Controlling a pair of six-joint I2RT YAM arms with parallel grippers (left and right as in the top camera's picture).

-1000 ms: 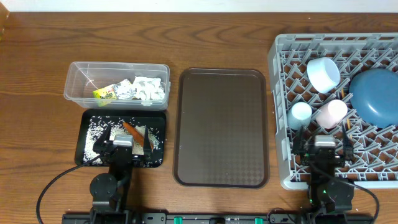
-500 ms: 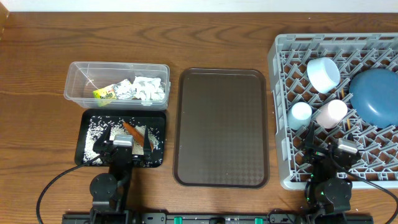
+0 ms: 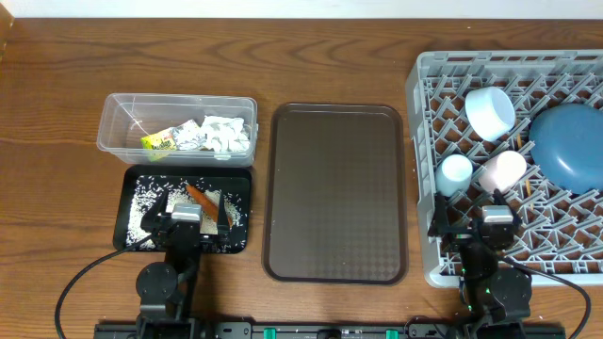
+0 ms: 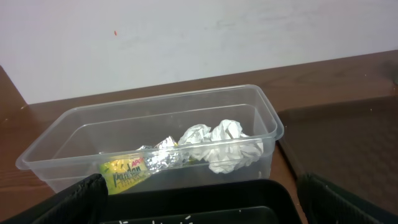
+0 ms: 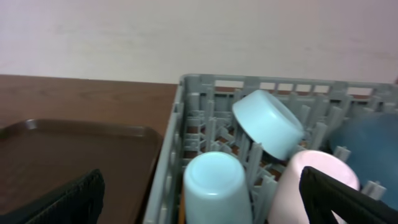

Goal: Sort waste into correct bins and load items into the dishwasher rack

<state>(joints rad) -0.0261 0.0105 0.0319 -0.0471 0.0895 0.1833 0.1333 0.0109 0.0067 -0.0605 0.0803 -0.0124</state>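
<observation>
The clear container (image 3: pixel 122 118) holds crumpled white paper (image 3: pixel 226 134) and the yellow-green wrapper (image 3: pixel 158 142); both also show in the left wrist view, the paper (image 4: pixel 221 144) and the wrapper (image 4: pixel 124 172). The black tray (image 3: pixel 132 240) holds rice (image 3: pixel 146 193) and the orange carrot (image 3: pixel 200 198). My left gripper (image 3: pixel 187 221) is open over this tray's front part. The grey rack (image 3: pixel 422 141) holds the white bowl (image 3: pixel 490 111), blue plate (image 3: pixel 570 143), light blue cup (image 3: pixel 455 173) and pink cup (image 3: pixel 500 170). My right gripper (image 3: pixel 479 226) is open and empty just in front of the cups. The chopsticks are mostly hidden.
The dark brown serving tray (image 3: pixel 337 193) lies bare between the black tray and the rack. The right wrist view shows the rack's left wall (image 5: pixel 177 143) with the light blue cup (image 5: pixel 214 183) close ahead. The table's far edge meets a white wall.
My right gripper swung to the right and then back left at the rack's front. The left gripper and all objects stayed still.
</observation>
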